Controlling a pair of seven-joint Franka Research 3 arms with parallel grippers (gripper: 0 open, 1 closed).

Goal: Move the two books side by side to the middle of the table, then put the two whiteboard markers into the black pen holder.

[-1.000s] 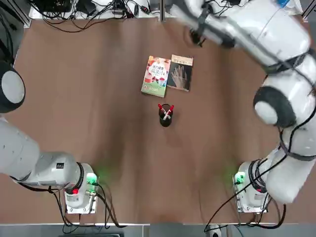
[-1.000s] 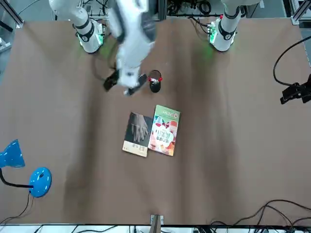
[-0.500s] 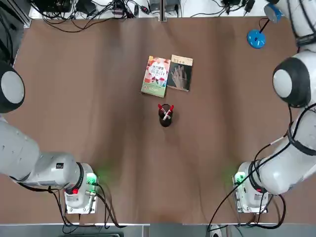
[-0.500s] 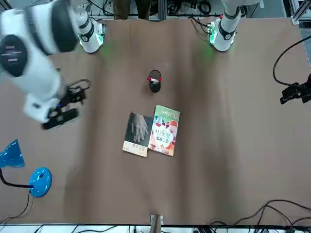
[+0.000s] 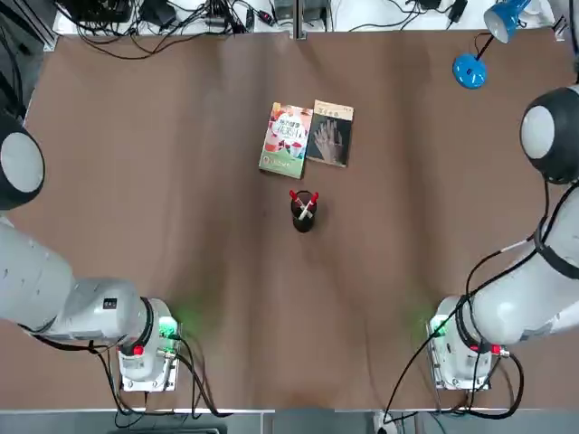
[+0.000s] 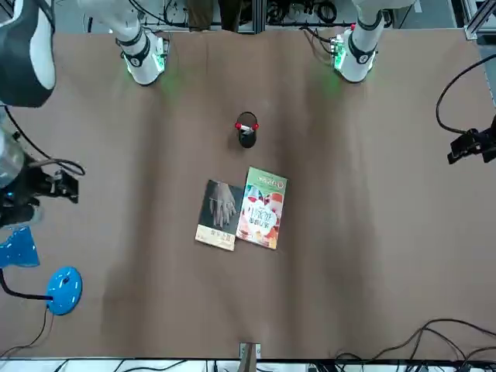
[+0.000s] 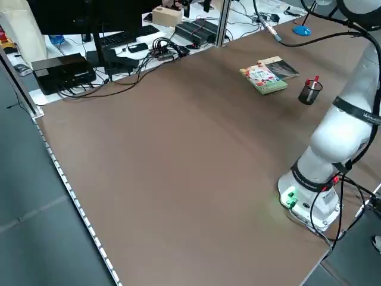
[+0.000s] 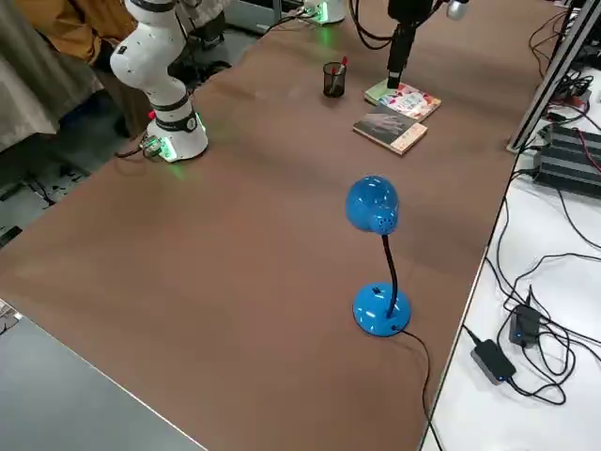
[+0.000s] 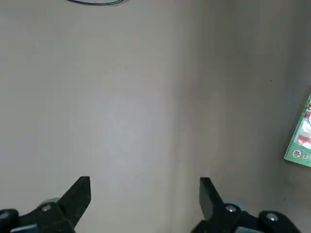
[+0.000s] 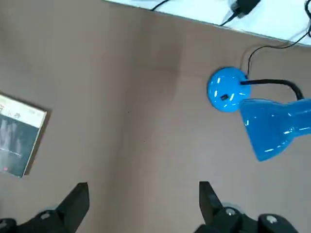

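The two books lie side by side on the table (image 5: 181, 181), the colourful one (image 5: 286, 138) to the left of the dark grey one (image 5: 330, 133). Just in front of them stands the black pen holder (image 5: 303, 215) with the two whiteboard markers (image 5: 308, 206) in it, their red caps sticking out. My left gripper (image 9: 143, 188) is open and empty, high over bare table; a corner of the colourful book (image 9: 302, 136) shows in its wrist view. My right gripper (image 10: 143, 191) is open and empty too, raised between the grey book (image 10: 19, 141) and the lamp.
A blue desk lamp stands at the far right corner, with a round base (image 5: 469, 70) and a head (image 5: 504, 18). Cables and boxes (image 7: 65, 68) lie beyond the table's far edge. Both arm bases (image 5: 145, 348) sit at the near edge.
The right arm has swung away from above the books and pen holder to the table's right side near the lamp. Books, holder and markers have not moved.
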